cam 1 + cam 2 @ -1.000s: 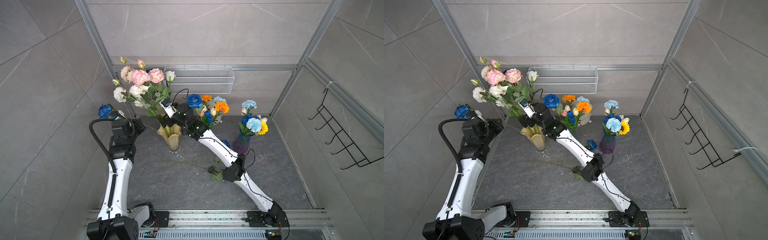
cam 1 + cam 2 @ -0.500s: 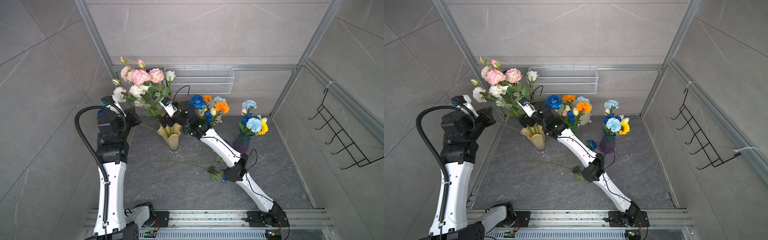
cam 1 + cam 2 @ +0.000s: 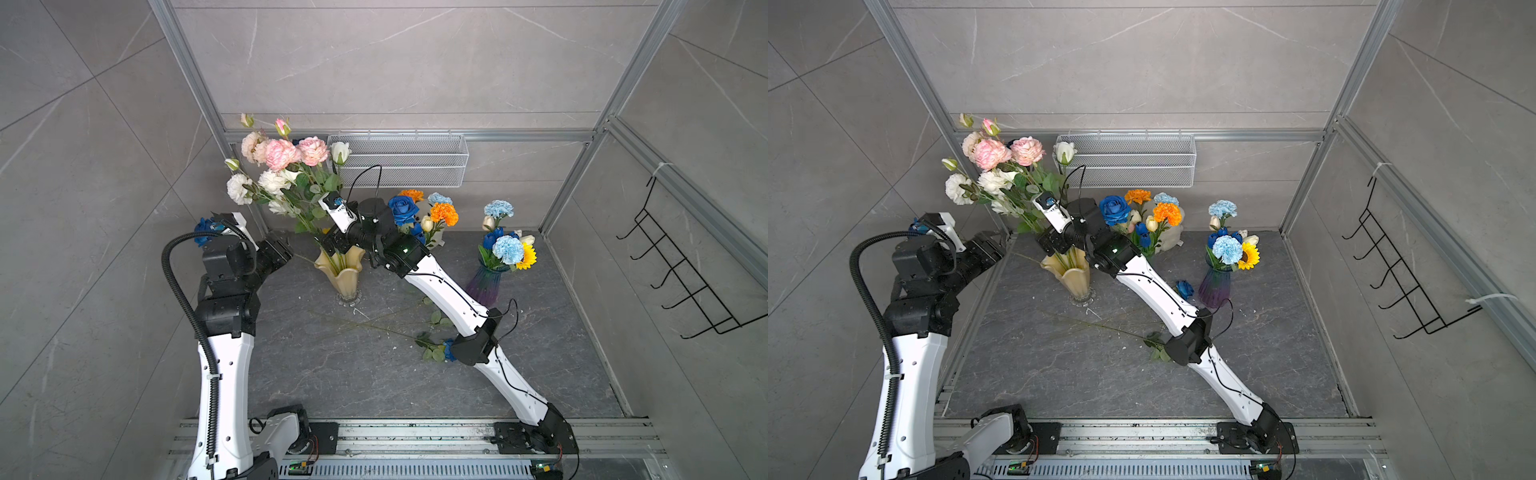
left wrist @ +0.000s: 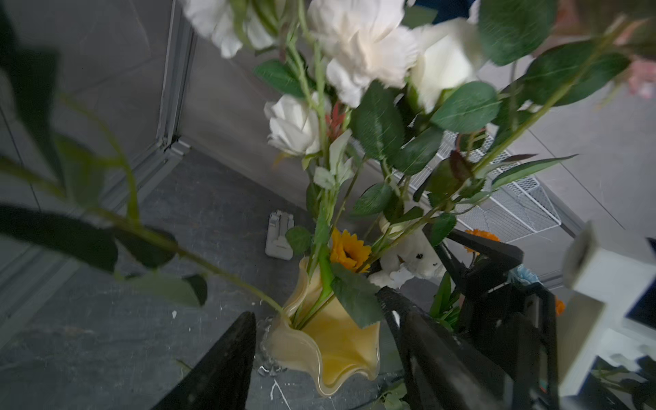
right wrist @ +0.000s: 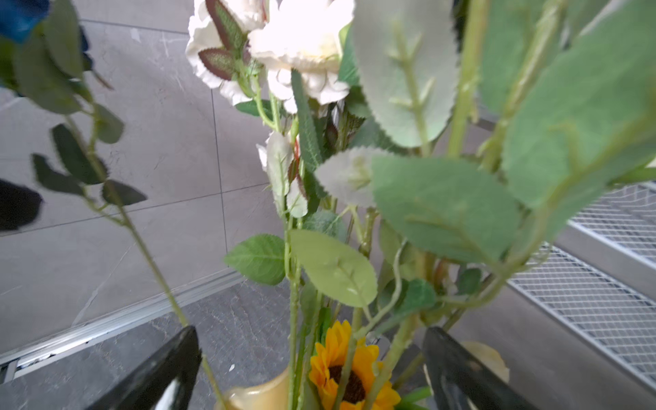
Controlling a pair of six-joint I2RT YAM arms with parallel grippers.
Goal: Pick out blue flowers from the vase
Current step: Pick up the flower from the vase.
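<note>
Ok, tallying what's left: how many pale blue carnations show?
3 pale blue carnations: one beside the orange carnations, two in the purple vase, one tall, one by the sunflower. More may hide behind the right arm.

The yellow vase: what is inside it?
Green stems of the white and pink bouquet stand in the yellow vase, and a sunflower sits low at its mouth. The stem ends are hidden by its wall.

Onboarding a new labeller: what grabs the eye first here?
The tall pink-and-white bouquet in the amber ruffled vase at the back left, with the right gripper open at its stems. Next, the deep blue rose just right of it and the purple vase holding pale blue carnations further right.
</note>
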